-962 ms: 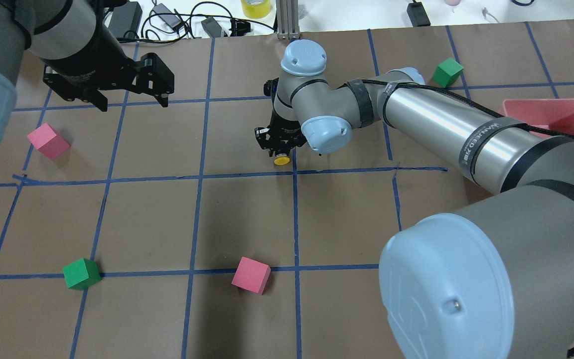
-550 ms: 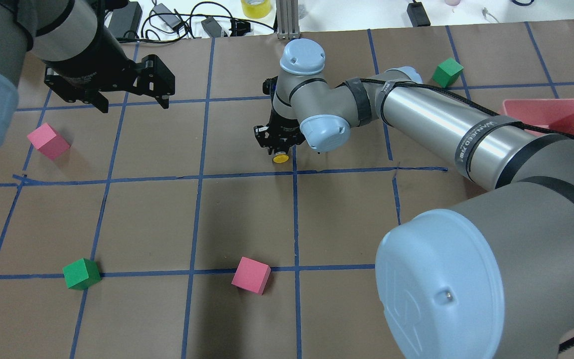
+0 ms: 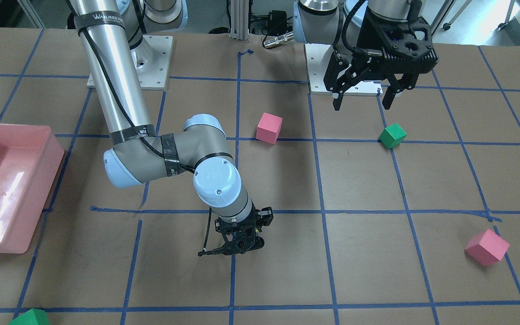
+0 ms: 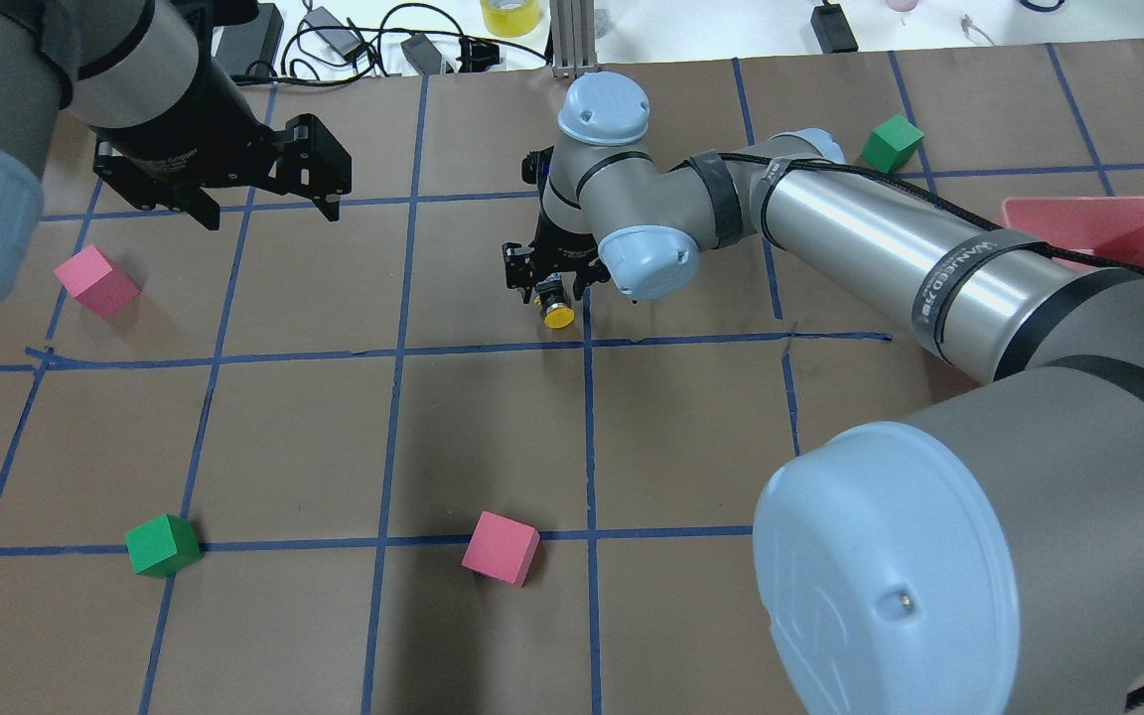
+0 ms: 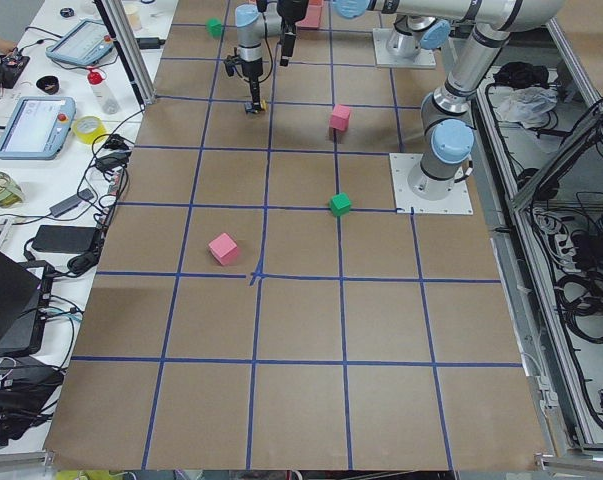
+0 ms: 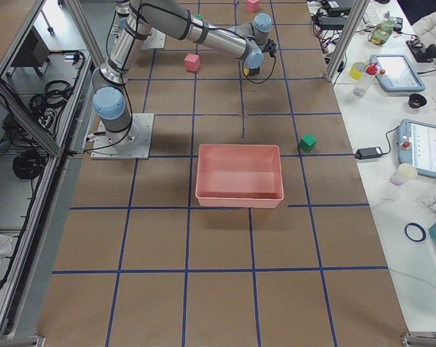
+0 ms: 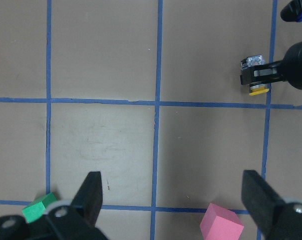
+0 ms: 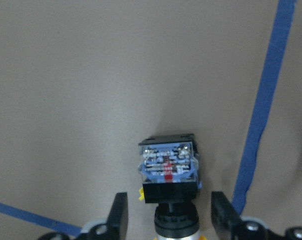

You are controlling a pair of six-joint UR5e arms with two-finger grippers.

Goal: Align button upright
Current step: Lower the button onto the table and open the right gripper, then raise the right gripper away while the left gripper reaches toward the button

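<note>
Worktop: brown paper gridded with blue tape is covering it from edge to edge.
Pink bin: it is sitting toward the worktop's right end, well apart from the button.
Left gripper: I am holding it raised over the left half of the worktop, with its fingers spread wide and nothing between them.
Right gripper: I am reaching it out past the middle, toward the edge facing my base, and pointing it down over the button. Its fingers are standing apart on either side of the button's black neck with a gap showing on each side, so it is released.
Near pink cube: it is resting on a tape line, nearer my edge than the button.
Near green cube: it is resting on the same tape line, further toward the left end.
Button: it is lying on its side on the paper between my right fingers, just beside a blue tape line. Its yellow cap is pointing toward my edge and its whitish contact block toward the far edge.
</note>
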